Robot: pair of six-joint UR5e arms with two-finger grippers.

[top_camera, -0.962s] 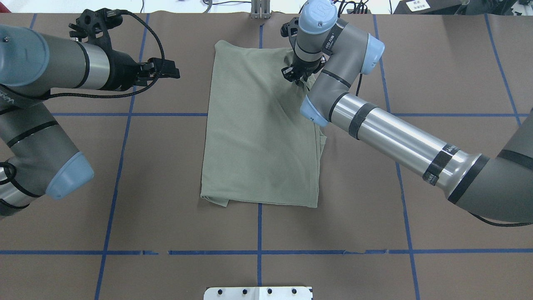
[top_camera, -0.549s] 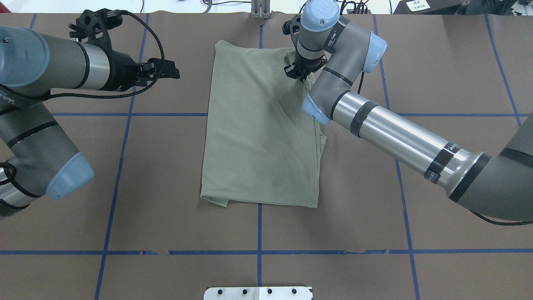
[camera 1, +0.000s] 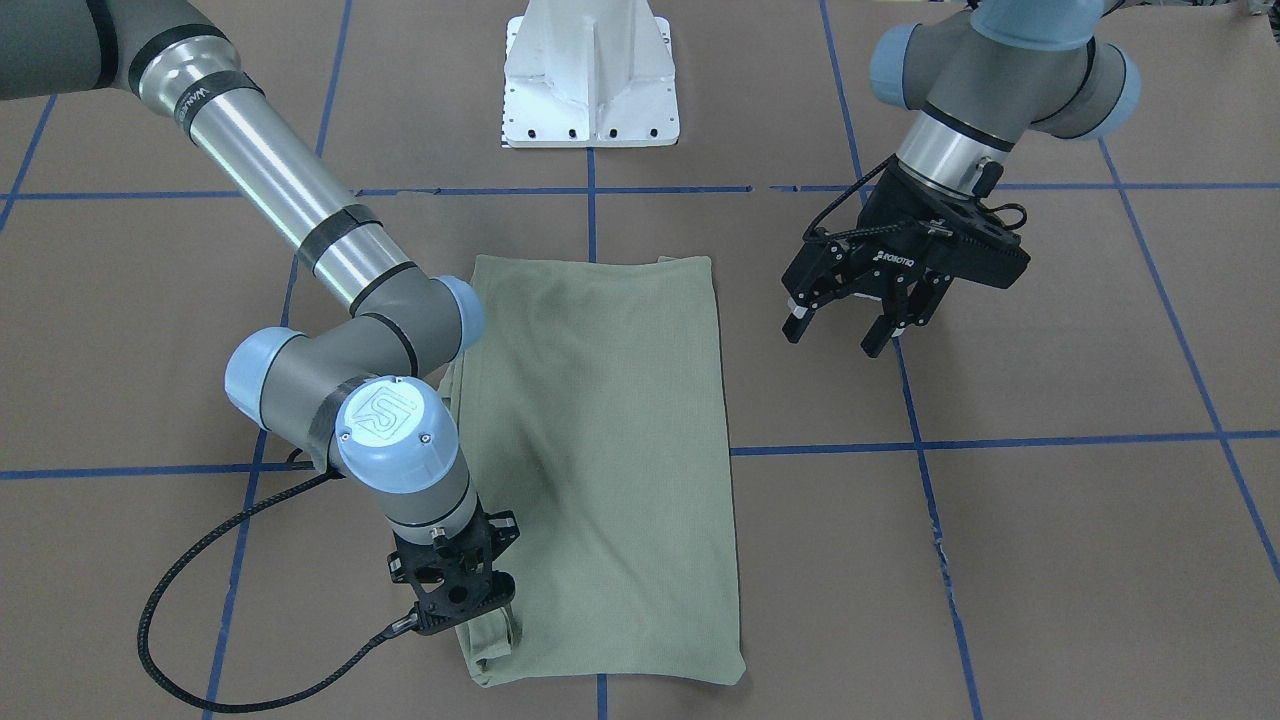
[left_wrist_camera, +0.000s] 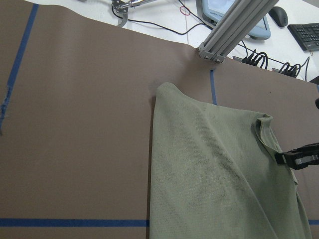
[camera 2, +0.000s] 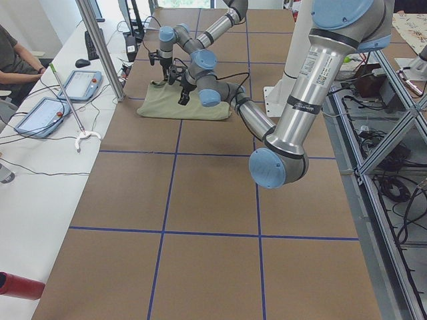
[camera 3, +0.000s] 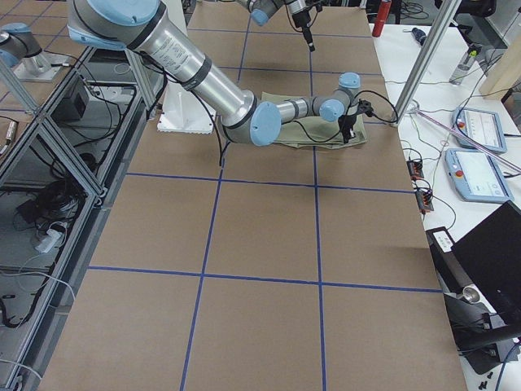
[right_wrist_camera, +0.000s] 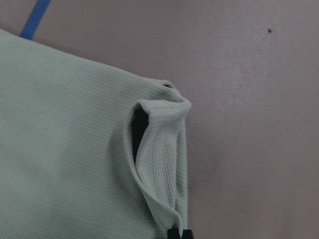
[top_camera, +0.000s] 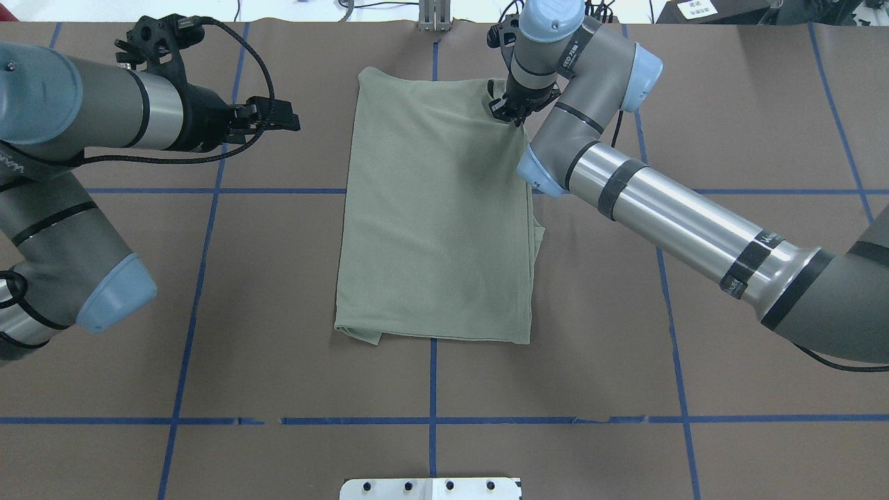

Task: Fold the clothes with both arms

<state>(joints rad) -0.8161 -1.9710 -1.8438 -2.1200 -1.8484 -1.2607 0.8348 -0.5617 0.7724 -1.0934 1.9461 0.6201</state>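
Sage-green knit cloth, the shirt (top_camera: 430, 222) lies folded into a tall rectangle at the middle of the table (top_camera: 736, 111), which is covered in brown paper and crossed by blue tape lines (top_camera: 555, 420). The shirt's long sides run away from the robot. At the near hem, on the robot's left, a lower layer pokes out a little. Along the right-hand edge the layers sit slightly offset.

The right gripper (top_camera: 505, 111) is down at the shirt's far right corner. Its jaws are pressed together on a ribbed fold of the fabric there. In the right wrist view that fold puckers up into a small loop with a dark gap under it, and the black fingertips (right_wrist_camera: 178, 233) pinch its end.

The left gripper (camera 1: 835, 338) hangs over bare table on the shirt's left side, well apart from the cloth. Its jaws are spread and hold nothing.

The white pedestal base (camera 1: 590, 80) stands at the robot's edge of the table.
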